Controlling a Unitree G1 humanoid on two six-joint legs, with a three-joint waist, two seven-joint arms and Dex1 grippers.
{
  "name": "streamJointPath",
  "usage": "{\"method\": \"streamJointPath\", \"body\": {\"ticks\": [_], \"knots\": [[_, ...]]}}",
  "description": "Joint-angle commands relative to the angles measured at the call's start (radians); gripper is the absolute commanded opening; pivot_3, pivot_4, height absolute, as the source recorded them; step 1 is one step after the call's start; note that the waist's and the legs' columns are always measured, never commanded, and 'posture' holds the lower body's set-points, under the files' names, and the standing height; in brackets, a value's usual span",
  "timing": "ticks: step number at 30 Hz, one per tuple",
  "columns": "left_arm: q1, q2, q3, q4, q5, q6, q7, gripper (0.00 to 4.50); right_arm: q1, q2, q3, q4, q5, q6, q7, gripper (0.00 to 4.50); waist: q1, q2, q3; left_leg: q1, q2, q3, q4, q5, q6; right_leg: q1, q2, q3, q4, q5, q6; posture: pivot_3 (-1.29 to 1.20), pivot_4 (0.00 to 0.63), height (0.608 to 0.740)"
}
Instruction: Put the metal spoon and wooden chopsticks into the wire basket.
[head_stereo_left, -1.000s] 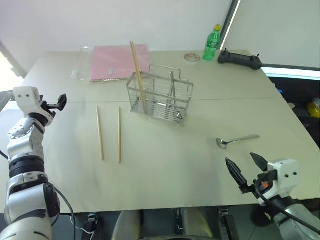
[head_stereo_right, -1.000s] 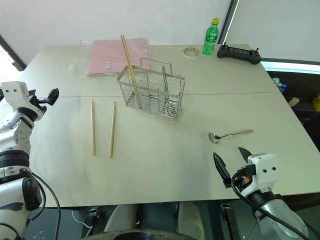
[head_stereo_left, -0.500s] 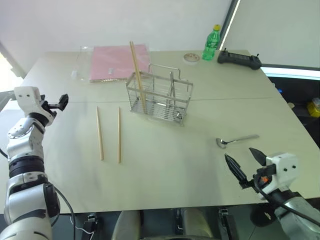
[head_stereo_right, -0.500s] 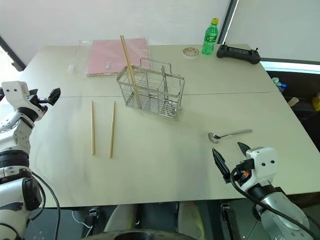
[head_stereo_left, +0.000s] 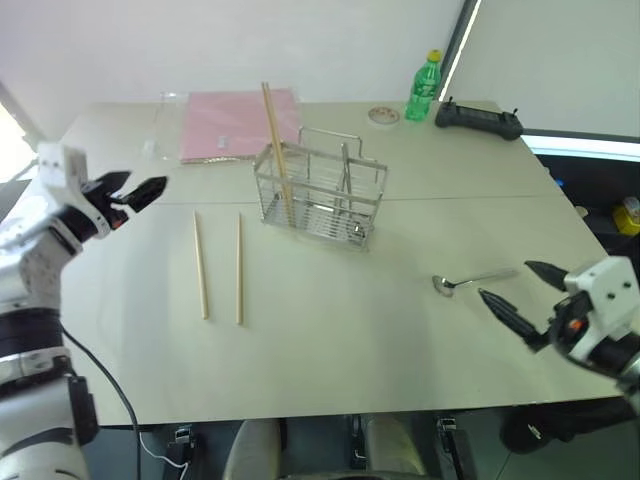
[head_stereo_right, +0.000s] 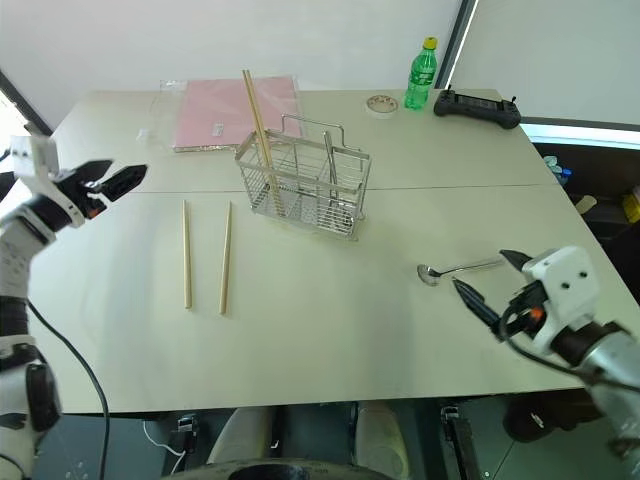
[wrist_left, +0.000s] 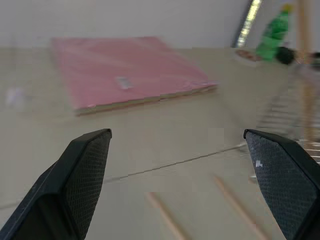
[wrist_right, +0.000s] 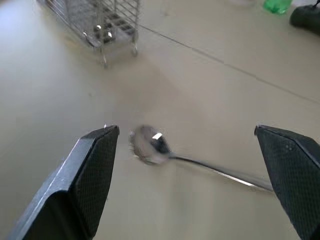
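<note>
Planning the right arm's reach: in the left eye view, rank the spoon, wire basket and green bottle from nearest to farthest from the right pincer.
1. Spoon, just ahead of the right pincer.
2. Wire basket, mid-table, toward the left.
3. Green bottle, at the far edge.

The metal spoon (head_stereo_right: 458, 268) lies on the table (head_stereo_right: 330, 320) just ahead and to the left of the right gripper (head_stereo_right: 490, 283). Two wooden chopsticks (head_stereo_right: 205, 256) lie side by side to the right of the left gripper (head_stereo_right: 113, 178). The wire basket (head_stereo_right: 303, 187) stands farther right, between the grippers, with two more chopsticks (head_stereo_right: 259, 131) upright in its left compartment.
</note>
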Motion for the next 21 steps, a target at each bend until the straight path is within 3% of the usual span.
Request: {"method": "streamJointPath", "body": {"ticks": [1,8,14,21], "knots": [[0.025,0.052,-0.037,-0.18,-0.112,0.099,-0.139,4.49,-0.048,-0.085,0.007,0.134,-0.036,-0.088,0.172,4.48,0.001,0.002,-0.001,0.0,0.0,0.001,0.0,0.0,0.0,0.0,-0.001,0.0,0.0,0.0,0.0,0.0,0.15,0.721],[0.091,0.094,-0.212,-0.511,-0.175,0.135,-0.301,4.49,-0.258,-0.212,0.237,0.453,-0.164,-0.265,0.416,4.48,-0.001,0.005,0.002,0.0,0.0,0.001,-0.002,0.0,0.001,-0.001,0.001,0.0,0.001,0.0,0.0,0.0,0.15,0.721],[0.038,-0.042,-0.327,-0.538,-0.119,0.095,-0.212,4.49,-0.527,-0.189,0.466,0.716,-0.311,-0.413,0.516,4.48,-0.001,0.008,0.003,0.0,0.0,0.0,0.001,0.0,0.001,0.0,0.003,0.002,0.002,0.0,0.0,0.0,0.15,0.721],[0.014,-0.082,-0.367,-0.508,-0.071,0.046,-0.219,4.49,-0.74,-0.146,0.649,0.966,-0.455,-0.555,0.622,4.48,-0.003,0.007,0.004,0.0,0.0,-0.001,0.0,0.0,0.002,0.0,0.008,0.008,0.002,0.0,0.0,0.0,0.15,0.721]]}}
